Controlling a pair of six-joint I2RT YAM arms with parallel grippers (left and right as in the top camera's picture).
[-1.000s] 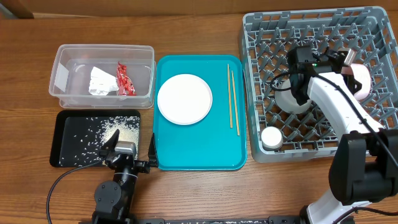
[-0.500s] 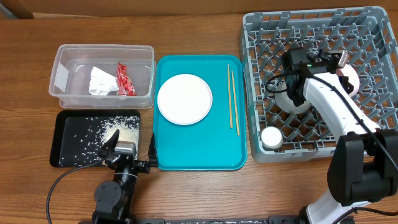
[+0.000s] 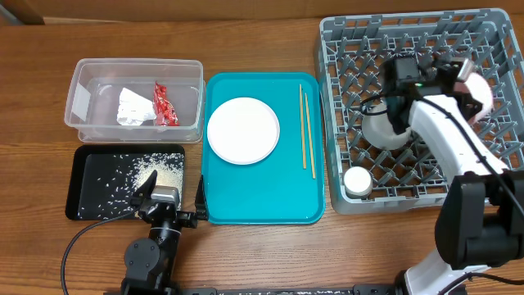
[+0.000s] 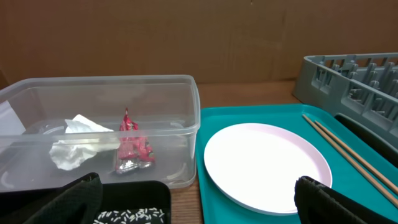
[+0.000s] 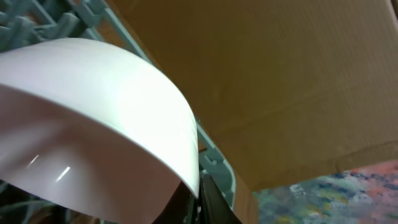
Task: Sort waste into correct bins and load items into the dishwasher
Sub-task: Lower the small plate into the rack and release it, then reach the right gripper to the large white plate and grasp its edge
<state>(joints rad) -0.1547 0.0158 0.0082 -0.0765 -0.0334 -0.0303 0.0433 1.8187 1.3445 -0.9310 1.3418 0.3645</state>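
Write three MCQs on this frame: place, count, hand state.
1. Where is the small crinkled red-and-clear wrapper? A. teal plastic serving tray B. clear rectangular plastic tub C. square grey plastic dish rack
2. How many thin wooden chopsticks lie on the teal tray? A. four B. one C. two
3. The right hand is: A. shut on the pale pink bowl B. open and empty C. shut on nothing
1 B: it shows through the tub's wall. 2 C: a pair near the tray's right edge. 3 A: bowl rim between its fingers, above the rack.

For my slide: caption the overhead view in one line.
Right hand holds pink bowl at the grey rack; plate and chopsticks lie on the teal tray.
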